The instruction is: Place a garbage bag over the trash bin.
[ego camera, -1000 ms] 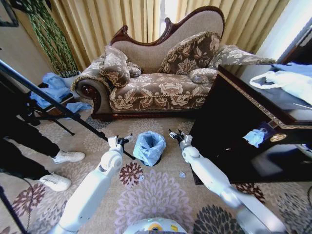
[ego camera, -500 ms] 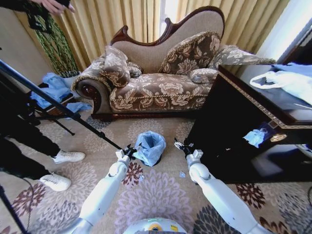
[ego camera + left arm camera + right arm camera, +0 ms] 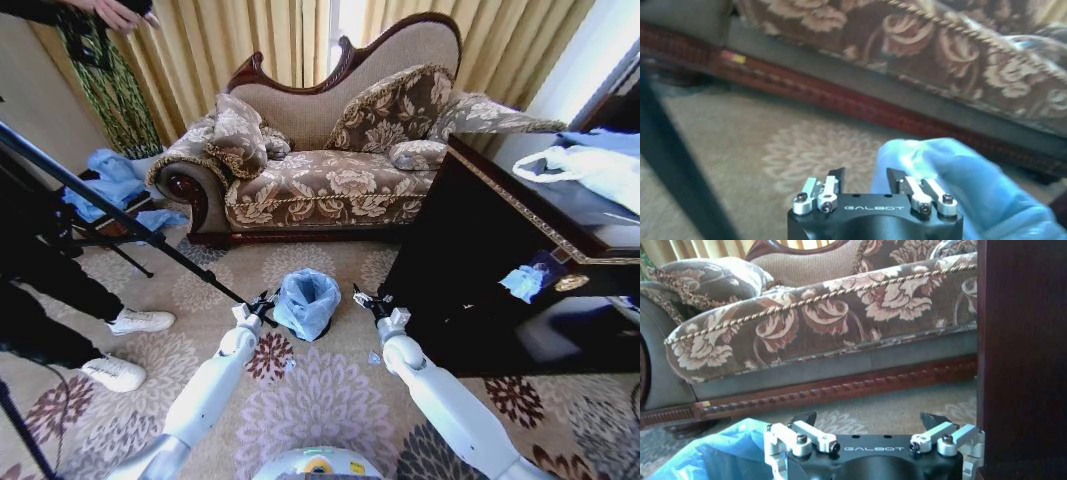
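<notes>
The trash bin (image 3: 318, 329) stands on the patterned carpet in front of the sofa, with only its dark base showing. The light-blue garbage bag (image 3: 306, 298) is draped over it, mouth open upward. My left gripper (image 3: 262, 303) sits low at the bag's left side, open with a narrow gap and nothing between its fingers. The left wrist view shows that gripper (image 3: 865, 177) with the bag (image 3: 953, 185) just beyond one finger. My right gripper (image 3: 362, 298) is a short way off the bag's right side and wide open. The right wrist view shows it (image 3: 869, 419) empty, with the bag (image 3: 713, 450) beside it.
The floral sofa (image 3: 330, 170) stands behind the bin. A tall dark cabinet (image 3: 500, 250) is close on the right, carrying a white bag (image 3: 590, 165). A black tripod leg (image 3: 120, 215) slants across the left, by a person's shoes (image 3: 140, 321). A small scrap (image 3: 373, 357) lies on the carpet.
Both grippers have pulled back beside the bag, the left one also lower, since one second ago, then barely shifted. A person's hand has come in at the top left. The bag and bin stay put.
</notes>
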Robot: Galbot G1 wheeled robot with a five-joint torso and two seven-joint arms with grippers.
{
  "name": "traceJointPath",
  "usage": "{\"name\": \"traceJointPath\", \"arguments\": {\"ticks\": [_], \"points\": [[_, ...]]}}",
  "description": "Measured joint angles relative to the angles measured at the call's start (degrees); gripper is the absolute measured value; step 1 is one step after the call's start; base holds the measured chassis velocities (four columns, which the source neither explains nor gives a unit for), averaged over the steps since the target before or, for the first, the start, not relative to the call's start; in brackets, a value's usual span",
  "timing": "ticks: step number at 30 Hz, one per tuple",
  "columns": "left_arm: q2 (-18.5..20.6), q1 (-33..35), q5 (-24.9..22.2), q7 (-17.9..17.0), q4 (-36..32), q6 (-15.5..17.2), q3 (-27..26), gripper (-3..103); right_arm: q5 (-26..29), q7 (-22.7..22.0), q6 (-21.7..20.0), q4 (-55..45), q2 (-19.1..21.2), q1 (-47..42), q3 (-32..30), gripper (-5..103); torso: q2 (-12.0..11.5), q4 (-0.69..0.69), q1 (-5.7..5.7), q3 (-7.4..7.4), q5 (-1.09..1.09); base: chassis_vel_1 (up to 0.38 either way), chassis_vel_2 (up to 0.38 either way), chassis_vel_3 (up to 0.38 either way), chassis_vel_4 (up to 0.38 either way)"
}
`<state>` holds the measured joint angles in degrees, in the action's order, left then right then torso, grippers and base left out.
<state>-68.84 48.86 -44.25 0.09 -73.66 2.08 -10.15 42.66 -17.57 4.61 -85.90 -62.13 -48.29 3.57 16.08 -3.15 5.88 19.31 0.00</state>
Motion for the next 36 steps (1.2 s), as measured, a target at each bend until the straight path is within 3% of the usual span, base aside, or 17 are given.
{"name": "traceJointPath", "arguments": {"ticks": [4,9,12,14,17,28,36], "points": [[0.0,0.6,0.2,0.6,-2.5,2.1,0.1,33,-0.4,0.3,0.0,1.2,-0.3,0.4,0.2,100,0.0,0.0,0.0,0.0,0.0,0.0,0.0,0.0,0.0],[-0.9,-0.9,1.6,0.7,-0.4,2.8,1.1,55,-1.1,1.1,0.3,2.0,-0.4,0.4,0.3,100,0.0,0.0,0.0,0.0,0.0,0.0,0.0,0.0,0.0],[-1.4,-1.8,2.2,0.7,1.0,2.8,1.6,60,-1.1,1.2,0.3,2.0,-0.3,0.3,0.4,100,0.0,-0.01,0.0,0.0,0.0,0.0,0.0,0.0,0.0],[-1.8,-2.7,2.7,0.7,2.1,2.7,1.8,72,-1.0,1.3,0.4,2.2,-0.3,0.4,0.5,100,0.0,-0.01,0.0,0.0,0.01,0.0,0.0,0.0,0.0],[-2.1,-3.0,2.9,0.7,2.1,2.7,1.9,77,-1.0,1.4,0.4,2.4,-0.3,0.5,0.5,100,0.0,-0.01,0.0,0.0,0.01,0.0,0.0,0.0,0.0],[-1.9,-2.2,2.8,0.3,0.0,3.5,1.7,76,-1.1,1.9,0.6,3.5,-0.5,1.0,1.0,100,0.0,0.01,0.0,0.0,0.0,0.0,0.0,0.0,0.0],[-2.1,-2.7,2.9,0.3,1.6,3.4,1.5,67,-1.2,2.0,0.7,3.5,-0.4,1.3,1.3,100,0.0,0.0,0.0,0.0,0.0,0.0,0.0,0.0,0.0]]}}
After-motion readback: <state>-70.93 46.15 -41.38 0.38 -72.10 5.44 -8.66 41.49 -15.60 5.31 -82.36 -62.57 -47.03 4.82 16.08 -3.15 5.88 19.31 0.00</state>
